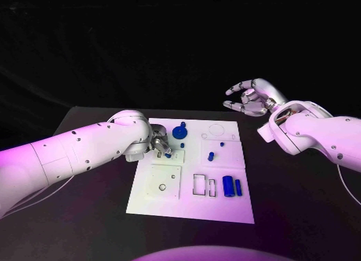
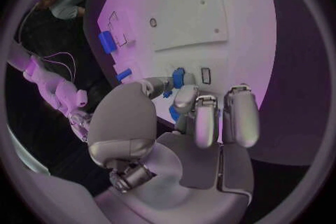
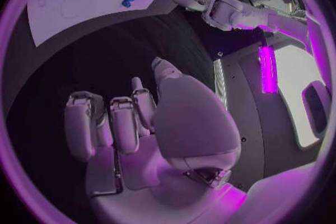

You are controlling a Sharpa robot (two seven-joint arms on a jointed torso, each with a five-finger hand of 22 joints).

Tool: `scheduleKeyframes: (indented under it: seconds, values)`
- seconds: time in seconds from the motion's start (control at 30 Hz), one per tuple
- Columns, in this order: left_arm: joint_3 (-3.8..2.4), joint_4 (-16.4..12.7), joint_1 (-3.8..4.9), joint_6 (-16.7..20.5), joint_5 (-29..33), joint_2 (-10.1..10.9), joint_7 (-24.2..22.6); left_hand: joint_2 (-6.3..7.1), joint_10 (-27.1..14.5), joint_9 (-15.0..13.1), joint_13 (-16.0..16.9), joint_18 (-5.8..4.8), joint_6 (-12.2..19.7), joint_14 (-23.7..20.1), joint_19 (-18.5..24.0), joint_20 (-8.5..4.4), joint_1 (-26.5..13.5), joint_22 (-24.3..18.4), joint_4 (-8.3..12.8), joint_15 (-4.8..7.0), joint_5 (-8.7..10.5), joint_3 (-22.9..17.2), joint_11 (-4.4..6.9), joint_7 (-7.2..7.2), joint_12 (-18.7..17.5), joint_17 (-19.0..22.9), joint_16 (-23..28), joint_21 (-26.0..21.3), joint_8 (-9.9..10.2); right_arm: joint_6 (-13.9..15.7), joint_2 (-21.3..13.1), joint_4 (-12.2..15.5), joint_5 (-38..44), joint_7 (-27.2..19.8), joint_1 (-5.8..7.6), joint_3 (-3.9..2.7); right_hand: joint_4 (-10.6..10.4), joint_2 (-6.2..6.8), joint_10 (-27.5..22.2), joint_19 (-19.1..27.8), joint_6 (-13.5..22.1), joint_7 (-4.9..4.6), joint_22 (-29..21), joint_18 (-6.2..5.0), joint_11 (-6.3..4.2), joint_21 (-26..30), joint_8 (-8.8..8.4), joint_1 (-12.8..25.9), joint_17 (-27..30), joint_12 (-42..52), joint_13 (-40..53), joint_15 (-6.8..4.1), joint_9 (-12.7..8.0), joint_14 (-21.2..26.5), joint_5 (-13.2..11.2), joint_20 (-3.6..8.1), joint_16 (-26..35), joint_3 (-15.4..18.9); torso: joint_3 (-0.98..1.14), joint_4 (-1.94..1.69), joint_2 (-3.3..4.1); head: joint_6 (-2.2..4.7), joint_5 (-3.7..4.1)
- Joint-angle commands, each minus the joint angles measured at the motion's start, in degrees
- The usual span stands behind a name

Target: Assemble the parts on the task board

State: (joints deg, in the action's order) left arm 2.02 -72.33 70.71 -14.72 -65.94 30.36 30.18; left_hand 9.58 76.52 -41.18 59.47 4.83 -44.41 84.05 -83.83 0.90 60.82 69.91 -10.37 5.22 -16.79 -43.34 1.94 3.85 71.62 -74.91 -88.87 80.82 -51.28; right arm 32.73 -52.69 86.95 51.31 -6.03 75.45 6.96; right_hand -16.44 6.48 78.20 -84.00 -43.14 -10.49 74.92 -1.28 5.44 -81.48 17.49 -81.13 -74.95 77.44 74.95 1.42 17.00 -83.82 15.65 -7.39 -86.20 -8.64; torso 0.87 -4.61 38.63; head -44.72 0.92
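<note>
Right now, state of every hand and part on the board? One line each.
left hand: down on the task board, fingers on a small blue part
right hand: raised beyond the board's far edge, fingers curled, holding nothing
round blue part: on the board, untouched
two blue cylinders: lying side by side, untouched
small blue pegs: on the board, loose or seated unclear

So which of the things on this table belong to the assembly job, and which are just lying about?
Part of the job:
- task board
- blue parts: round piece, two cylinders, small pieces
- left hand, at a blue part on the board
- right hand, raised past the board's far edge, holding nothing

Just lying about:
- black table around the board, with no loose items I can see on it
</note>
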Motion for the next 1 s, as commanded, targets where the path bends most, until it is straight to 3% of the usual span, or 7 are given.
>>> scheduleKeyframes:
  seconds: [0.03, 0.43, 0.73, 1.0]
  values:
    - [0.09, 0.0, -0.16, -1.7, 0.0, -0.3, 0.0, 0.1, 0.1, 0.0, 0.2, -1.01, -2.0, 5.4, 0.1, -0.58, -1.1, 0.0, 3.5, 0.46, 0.42, -2.6, 0.35, -2.04, 0.4, -12.8, -0.3, 0.1, 0.2, -0.6, 0.0, 0.1, 0.1, -0.4, -0.03, 0.0, -0.1, 0.14, -0.3, -0.4, -0.4, 0.15, 9.2, -1.1, -0.09, 0.2, 0.27, 0.7, -5.3, -0.3, 0.3, -0.4, -0.1, -3.7, 0.2, 0.32, 0.4, -0.4, 0.03, -0.09, -0.02, -0.07, 0.13]
    - [0.09, 0.2, -0.17, -3.0, 0.0, -0.3, 0.1, 0.94, 0.1, 0.3, 0.4, -1.06, -3.2, 5.4, -0.1, -0.79, -3.2, 0.3, -0.1, 0.69, 0.9, 3.9, 0.59, -2.33, 0.7, -12.9, -0.4, 0.1, 0.8, -0.6, -0.1, 0.2, 0.1, -0.5, -0.03, 0.0, -0.1, 0.16, -0.3, -0.3, -0.4, 0.16, 9.2, -1.11, -0.1, 0.3, 0.3, 1.0, -5.3, -0.4, 0.3, -0.41, -0.1, -3.7, 0.2, 0.33, 0.4, -0.4, 0.0, -0.08, -0.03, -0.14, 0.13]
    - [0.1, 0.4, -0.16, -3.2, 0.0, -0.2, 0.2, 1.11, 0.1, 0.3, 0.3, -1.06, -3.5, 5.4, -0.1, -0.83, -3.4, 0.3, -1.0, 0.72, 0.98, 5.6, 0.62, -2.37, 0.7, -13.0, -0.4, 0.1, 0.9, -0.5, -0.2, 0.2, 0.1, -0.6, -0.03, 0.0, -0.2, 0.22, -0.3, -0.4, -0.3, 0.17, 9.2, -1.11, -0.1, 0.3, 0.34, 1.5, -5.3, -0.4, 0.2, -0.42, -0.2, -3.7, 0.0, 0.35, 0.4, -0.3, -0.01, -0.11, -0.02, -0.17, 0.16]
    - [0.1, 0.8, -0.16, -2.7, -0.1, -0.2, 0.1, 1.14, 0.1, 0.3, 0.4, -1.07, -3.9, 5.4, -0.2, -0.84, -4.3, 0.3, -3.6, 0.71, 1.14, 9.0, 0.59, -2.34, 0.8, -12.9, -0.4, 0.0, 1.1, -0.4, -0.3, 0.2, 0.1, -0.6, -0.03, 0.0, -0.2, 0.28, -0.2, -0.4, -0.2, 0.2, 9.2, -1.11, -0.12, 0.4, 0.47, 2.6, -5.2, -0.4, 0.2, -0.45, -0.3, -3.7, -1.1, 0.39, 0.5, -0.2, -0.04, -0.08, 0.0, -0.11, 0.21]
